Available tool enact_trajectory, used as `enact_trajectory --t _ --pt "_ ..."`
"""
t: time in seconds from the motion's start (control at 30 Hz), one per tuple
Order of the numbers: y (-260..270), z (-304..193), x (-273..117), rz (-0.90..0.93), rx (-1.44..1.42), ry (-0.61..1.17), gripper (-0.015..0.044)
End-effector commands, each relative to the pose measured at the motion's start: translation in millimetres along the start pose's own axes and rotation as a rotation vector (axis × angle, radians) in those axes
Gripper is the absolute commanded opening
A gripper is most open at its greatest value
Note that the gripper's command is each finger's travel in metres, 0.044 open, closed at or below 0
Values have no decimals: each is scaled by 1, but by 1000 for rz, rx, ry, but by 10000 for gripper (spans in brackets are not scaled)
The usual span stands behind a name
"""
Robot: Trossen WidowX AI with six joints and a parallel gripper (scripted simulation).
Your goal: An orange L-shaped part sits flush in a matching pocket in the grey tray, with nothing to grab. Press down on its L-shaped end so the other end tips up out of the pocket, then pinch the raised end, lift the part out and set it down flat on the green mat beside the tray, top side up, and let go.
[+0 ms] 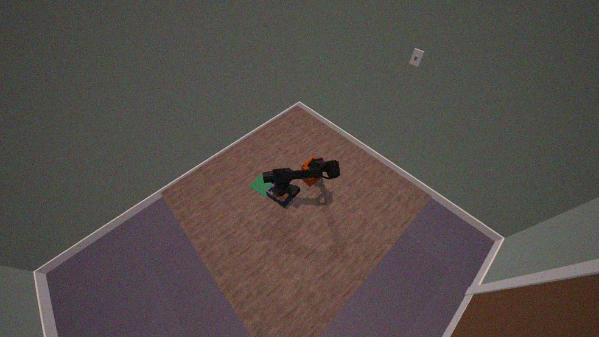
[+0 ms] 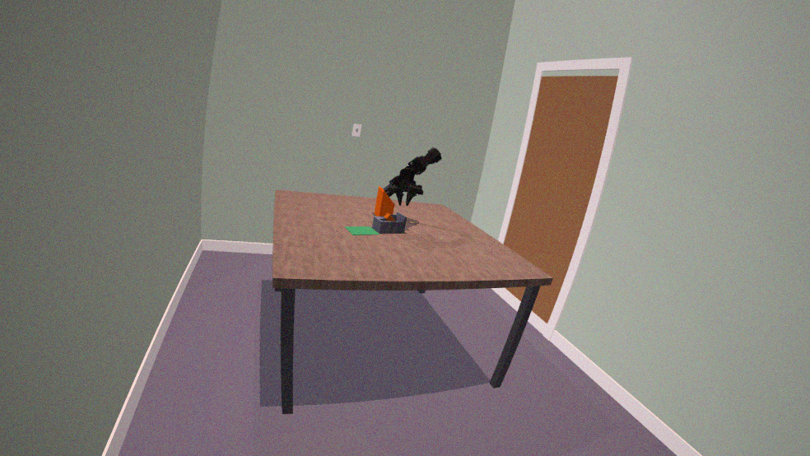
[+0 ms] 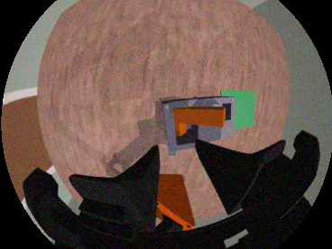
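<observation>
The orange L-shaped part is in the grey tray. It looks tipped: its long arm slants up, with the plain end on the green mat's side raised above the rim in the exterior view, and its L-shaped end low. Dark pocket shows beside it in the wrist view. My gripper is open and empty, above the tray and clear of the part, nearer its L-shaped end. The green mat lies beside the tray. In the top view the arm hides the fingertips and some of the tray.
The arm's orange base block stands behind the tray in the exterior view. The tray's raised walls surround the part. Everything stands on the brown wooden table. The arm's shadow falls beside the tray.
</observation>
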State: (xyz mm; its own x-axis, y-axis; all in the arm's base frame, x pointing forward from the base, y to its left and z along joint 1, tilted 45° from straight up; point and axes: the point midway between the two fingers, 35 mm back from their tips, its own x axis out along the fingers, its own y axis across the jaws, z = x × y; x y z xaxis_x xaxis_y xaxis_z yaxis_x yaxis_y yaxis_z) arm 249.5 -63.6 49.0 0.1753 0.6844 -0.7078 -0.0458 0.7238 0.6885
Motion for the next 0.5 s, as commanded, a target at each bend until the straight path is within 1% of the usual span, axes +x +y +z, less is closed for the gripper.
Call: enact_trajectory --t 0.0,0.03,0.1,0.47 --pt "-4 1 0 -1 92 -1 259" --pt "-7 2 -1 -2 155 -1 280" --pt "-15 5 -2 -3 327 -1 280" --pt "-72 13 -5 -6 1481 -8 280"
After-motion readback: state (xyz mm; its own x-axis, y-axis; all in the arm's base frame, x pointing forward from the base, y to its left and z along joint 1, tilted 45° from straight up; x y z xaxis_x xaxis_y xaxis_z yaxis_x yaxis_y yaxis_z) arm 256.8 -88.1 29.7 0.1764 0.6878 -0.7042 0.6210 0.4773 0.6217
